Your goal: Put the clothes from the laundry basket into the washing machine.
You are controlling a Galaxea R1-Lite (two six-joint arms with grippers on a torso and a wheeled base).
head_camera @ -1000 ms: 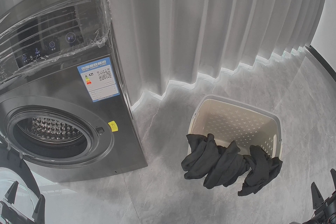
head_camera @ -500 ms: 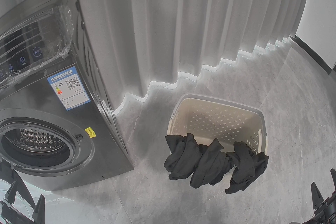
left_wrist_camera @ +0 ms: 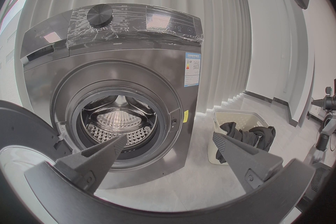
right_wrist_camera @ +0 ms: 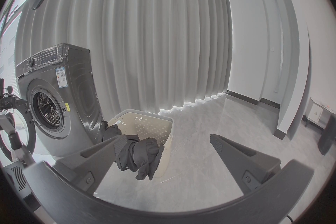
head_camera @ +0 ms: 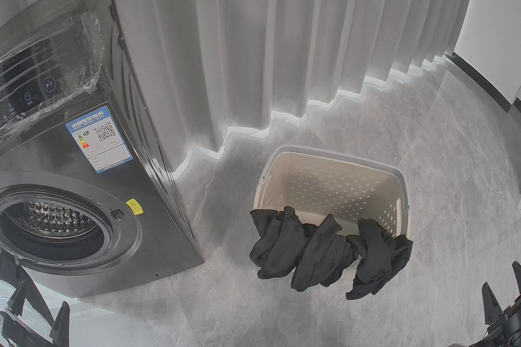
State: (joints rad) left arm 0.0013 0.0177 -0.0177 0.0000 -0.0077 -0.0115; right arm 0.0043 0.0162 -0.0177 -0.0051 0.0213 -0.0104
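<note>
Dark clothes (head_camera: 320, 253) hang in a heap over the near rim of the cream laundry basket (head_camera: 336, 154) on the floor. The grey washing machine (head_camera: 81, 191) stands to its left, with its drum (head_camera: 51, 226) uncovered and its door (left_wrist_camera: 21, 137) swung open. My left gripper (head_camera: 42, 299) is open and holds nothing, low in front of the machine; in the left wrist view, the left gripper (left_wrist_camera: 168, 137) faces the drum (left_wrist_camera: 119, 123). My right gripper (head_camera: 502, 280) is open too, to the right of the basket; in the right wrist view, the right gripper (right_wrist_camera: 167, 139) faces the clothes (right_wrist_camera: 140, 153).
A white pleated curtain (head_camera: 282, 28) hangs behind the machine and basket. Grey tiled floor (head_camera: 233, 288) lies bare between the machine and the basket. A white wall with a dark skirting (head_camera: 483, 79) runs at the far right.
The head camera has turned, so the machine and basket sit further left in the picture. Basket, clothes and both grippers show no move of their own.
</note>
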